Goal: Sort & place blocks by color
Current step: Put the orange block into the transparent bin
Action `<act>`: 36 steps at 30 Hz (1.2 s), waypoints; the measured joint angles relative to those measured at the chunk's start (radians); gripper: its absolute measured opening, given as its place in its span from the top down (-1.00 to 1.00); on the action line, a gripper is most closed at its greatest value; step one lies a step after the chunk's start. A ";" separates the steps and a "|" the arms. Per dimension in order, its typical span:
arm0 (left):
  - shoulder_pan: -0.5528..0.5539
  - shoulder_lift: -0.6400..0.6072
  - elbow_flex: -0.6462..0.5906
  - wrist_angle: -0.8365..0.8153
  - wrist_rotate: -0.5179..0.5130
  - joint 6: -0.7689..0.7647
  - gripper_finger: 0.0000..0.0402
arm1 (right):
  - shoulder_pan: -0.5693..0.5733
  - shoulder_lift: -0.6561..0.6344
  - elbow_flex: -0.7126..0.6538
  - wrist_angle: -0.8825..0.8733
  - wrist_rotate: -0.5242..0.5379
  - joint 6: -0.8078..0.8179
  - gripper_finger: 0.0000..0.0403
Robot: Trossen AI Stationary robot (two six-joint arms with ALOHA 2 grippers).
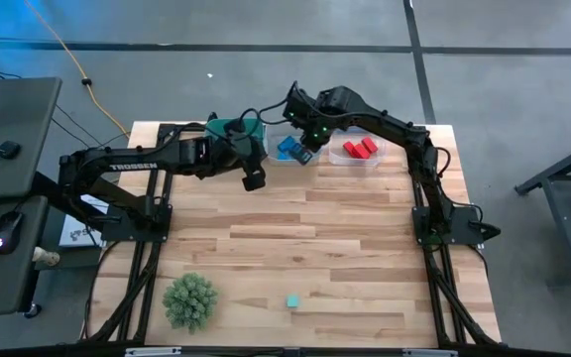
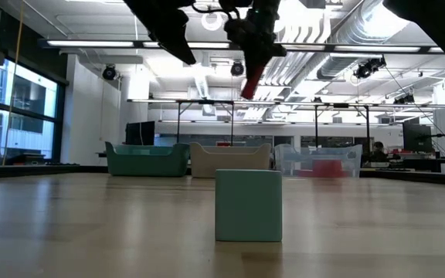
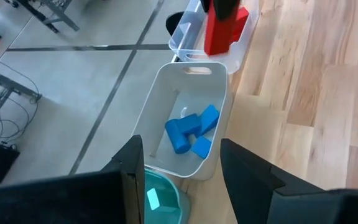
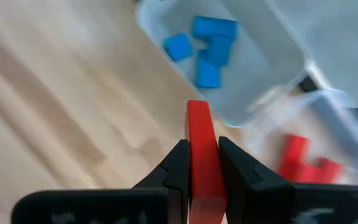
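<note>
Both arms reach toward the row of bins along the top edge of the table in the high view. The right arm bends in from the right side, its gripper (image 4: 202, 163) hanging above the seam between the white bin (image 1: 287, 159) and the clear bin (image 1: 357, 165). Its fingers are clamped tight on a red bar (image 4: 201, 152), which stands upright between them, and in the low view that bar (image 2: 253, 79) dangles high over the table. The left arm stretches across from the left, and its gripper (image 3: 182, 168) hovers over the teal bin (image 1: 228, 127), fingers parted and holding nothing. Below it one teal block (image 3: 153, 198) lies in the teal bin. Blue blocks (image 3: 191, 134) sit clustered in the white bin, red blocks (image 1: 358, 149) in the clear one. One teal cube (image 1: 292, 301) sits alone near the bottom centre of the table.
</note>
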 joint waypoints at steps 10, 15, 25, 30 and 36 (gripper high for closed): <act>0.033 0.000 0.000 -0.044 0.001 -0.053 0.36 | -0.010 0.000 -0.004 -0.044 0.210 -0.157 0.79; 0.067 0.000 0.000 -0.058 0.001 -0.079 0.36 | -0.026 0.000 -0.062 -0.045 0.217 -0.194 0.81; 0.126 0.000 0.000 -0.058 0.001 -0.082 0.36 | -0.102 -0.010 -0.212 -0.043 0.252 -0.198 0.79; 0.148 0.000 0.000 -0.057 0.005 -0.082 0.36 | -0.155 -0.061 -0.334 0.003 0.271 -0.172 0.80; 0.164 0.000 0.000 -0.056 0.006 -0.082 0.36 | -0.215 -0.178 -0.519 0.152 0.235 -0.150 0.80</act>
